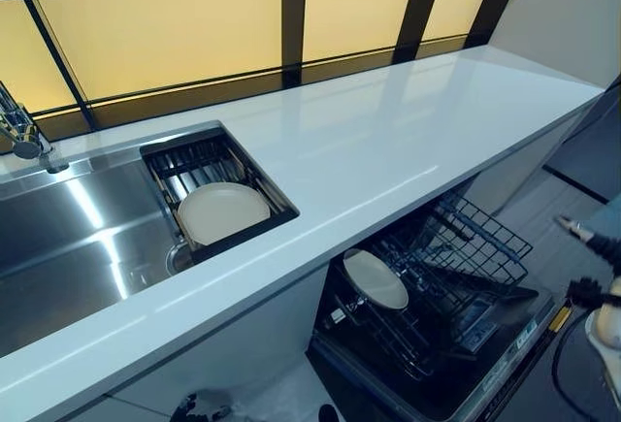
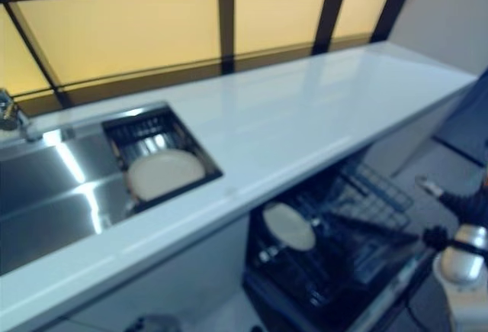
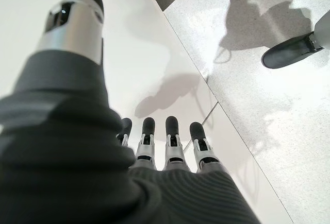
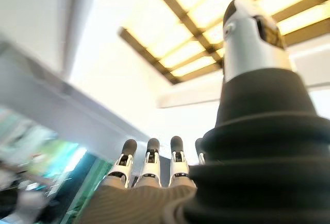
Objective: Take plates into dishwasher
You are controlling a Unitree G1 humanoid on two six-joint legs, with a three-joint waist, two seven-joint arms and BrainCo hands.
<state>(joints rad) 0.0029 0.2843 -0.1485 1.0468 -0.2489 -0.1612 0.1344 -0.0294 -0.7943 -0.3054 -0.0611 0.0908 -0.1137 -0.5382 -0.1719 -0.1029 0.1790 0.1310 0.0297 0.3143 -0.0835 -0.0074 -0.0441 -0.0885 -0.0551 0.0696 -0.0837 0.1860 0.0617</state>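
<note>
- The left hand (image 3: 154,152) shows clearly only in its own wrist view: fingers straight and relaxed, thumb apart, holding nothing, over a white panel with speckled floor beyond. Two dark feet (image 3: 291,51) of the robot stand on that floor; the head views show only the tip of one.
- The right hand (image 4: 154,167) shows clearly in its wrist view: fingers straight, empty, lit window panels past them. In the eye views only a blurred part of that arm sits at the right edge.
- Nearest in the eye views, the dishwasher (image 1: 505,344) stands open below the counter, its wire rack (image 1: 466,257) pulled out.
- One cream plate (image 1: 375,278) stands in that rack's left part, tilted on edge, its face turned up and toward the camera, its long axis running from upper left to lower right.
- Above it lies the white countertop (image 1: 388,141).
- Farther left, a second cream plate (image 1: 222,212) lies nearly flat in the dark drainer basket (image 1: 194,155) set in the steel sink (image 1: 68,238).
- A faucet (image 1: 21,133) stands at the far left, before the amber window panels (image 1: 175,34).
</note>
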